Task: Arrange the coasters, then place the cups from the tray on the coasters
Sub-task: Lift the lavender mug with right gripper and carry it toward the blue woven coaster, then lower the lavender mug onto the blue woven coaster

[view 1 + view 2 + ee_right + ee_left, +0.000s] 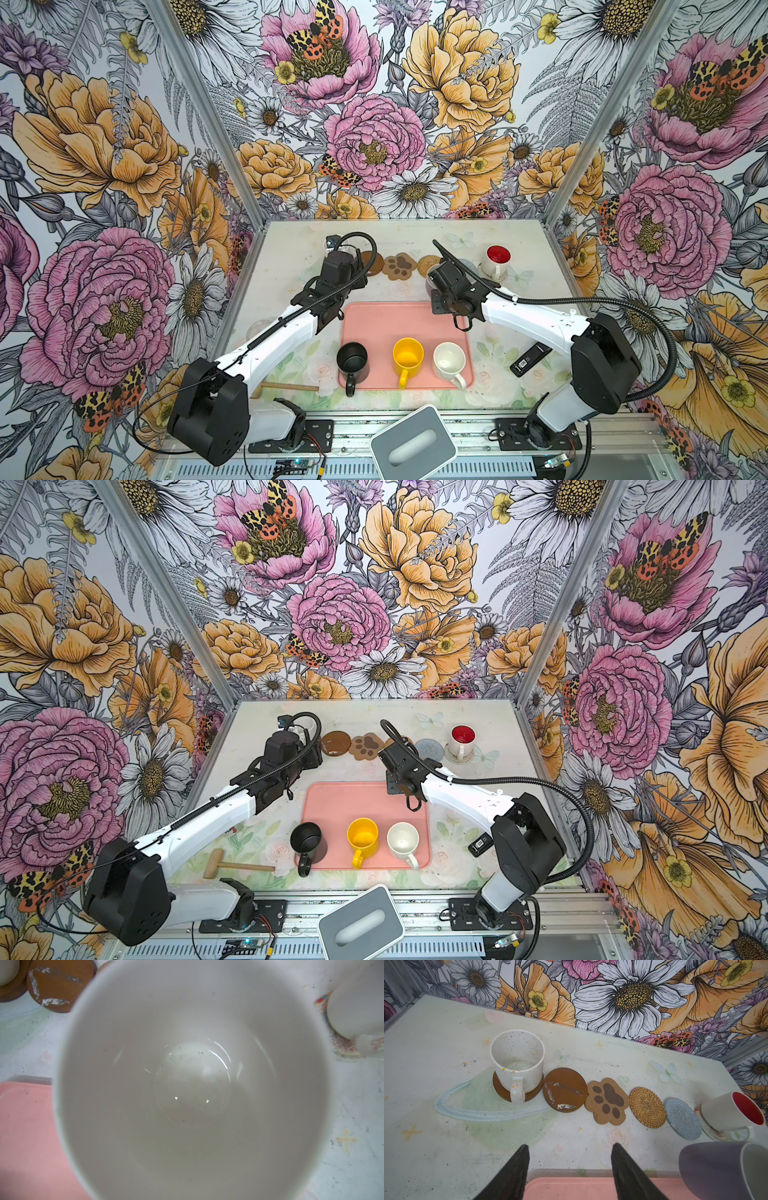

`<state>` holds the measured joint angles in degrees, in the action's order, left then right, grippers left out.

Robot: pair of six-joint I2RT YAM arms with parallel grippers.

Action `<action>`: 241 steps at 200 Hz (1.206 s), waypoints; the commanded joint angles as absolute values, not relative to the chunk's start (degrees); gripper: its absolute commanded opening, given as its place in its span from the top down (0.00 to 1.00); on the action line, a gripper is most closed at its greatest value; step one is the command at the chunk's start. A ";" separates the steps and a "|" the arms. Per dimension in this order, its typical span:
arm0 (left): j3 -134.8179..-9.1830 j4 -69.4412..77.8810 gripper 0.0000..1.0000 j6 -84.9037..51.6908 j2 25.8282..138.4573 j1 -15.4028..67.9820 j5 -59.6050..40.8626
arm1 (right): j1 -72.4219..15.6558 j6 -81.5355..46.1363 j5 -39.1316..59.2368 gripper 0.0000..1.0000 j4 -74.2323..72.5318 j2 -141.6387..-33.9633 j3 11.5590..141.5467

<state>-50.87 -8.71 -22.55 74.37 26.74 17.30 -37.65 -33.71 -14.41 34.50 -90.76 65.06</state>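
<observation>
Six coasters lie in a row at the back of the table: two brown discs (500, 1089) (564, 1089), a paw print (607, 1101), rattan (647, 1107), grey-blue (682, 1119) and a lacy cream one (708, 1131). A speckled white cup (518, 1064) stands on the first disc. The red-inside cup (726, 1111) stands on the lacy one. My left gripper (570, 1145) hangs open and empty over the tray's (571, 1188) far edge. My right gripper (441, 277) is shut on the lavender cup (712, 1169), whose white inside (193, 1084) hides the fingers. Black (353, 363), yellow (408, 355) and cream-white (449, 361) cups stand on the tray.
A grey box with an oval slot (413, 442) sits at the front edge. A wooden mallet (239, 865) lies left of the tray and a small black device (530, 360) right of it. Floral walls close the table on three sides.
</observation>
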 commanded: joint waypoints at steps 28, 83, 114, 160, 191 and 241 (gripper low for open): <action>-51.31 -7.70 0.36 -23.42 74.18 26.32 17.23 | -29.43 -27.87 -13.66 1.00 31.99 -90.42 72.45; -50.97 -7.40 0.36 -23.55 73.74 26.30 18.26 | -21.83 -24.25 -11.23 1.00 31.90 -97.26 78.53; -51.06 -7.48 0.36 -23.59 73.66 26.33 18.89 | -19.05 -22.95 -8.57 1.00 31.90 -101.36 82.18; -51.21 -7.19 0.36 -23.66 73.83 26.26 19.16 | -17.44 -22.47 -7.30 1.00 31.85 -105.11 84.55; -51.42 -7.14 0.36 -23.64 74.24 26.28 19.03 | -17.01 -22.59 -6.42 1.00 31.89 -106.90 84.80; -51.77 -7.38 0.36 -23.39 74.60 26.19 19.11 | -16.66 -22.85 -6.21 1.00 31.90 -108.50 84.38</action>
<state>-50.87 -8.69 -22.59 74.37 26.74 17.58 -17.17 -23.00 -5.85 35.03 -108.53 81.93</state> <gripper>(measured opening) 0.643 0.168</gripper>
